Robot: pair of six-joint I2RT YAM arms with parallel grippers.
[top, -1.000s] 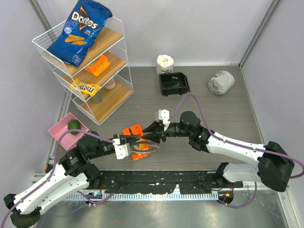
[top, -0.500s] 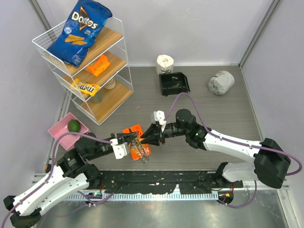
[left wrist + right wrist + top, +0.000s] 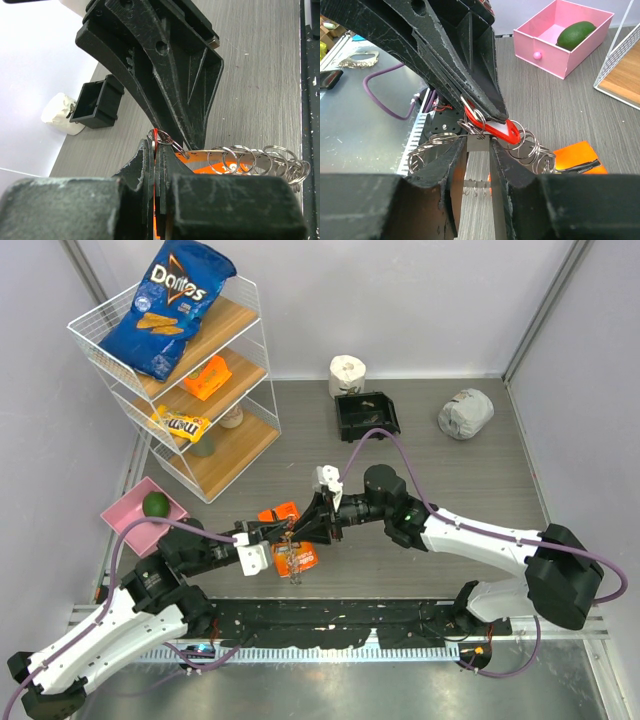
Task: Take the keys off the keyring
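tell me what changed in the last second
The right gripper slid left toward the left gripper, so the two now meet tip to tip. The keyring, lying flat between them before, now hangs down edge-on. The grips look unchanged: right on the keyring, left on the red key. The left arm, rack, pink tray and black bin stayed put.

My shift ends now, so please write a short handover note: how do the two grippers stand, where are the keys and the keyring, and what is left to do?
Left gripper: shut on the red key.
Right gripper: shut on the keyring band.
Where: the two meet above the table, with the keyring held up between them and small loops hanging from it.
Done: the keyring is gripped by both arms.
Left: no key seen free yet. Pull the red key off, then the others.
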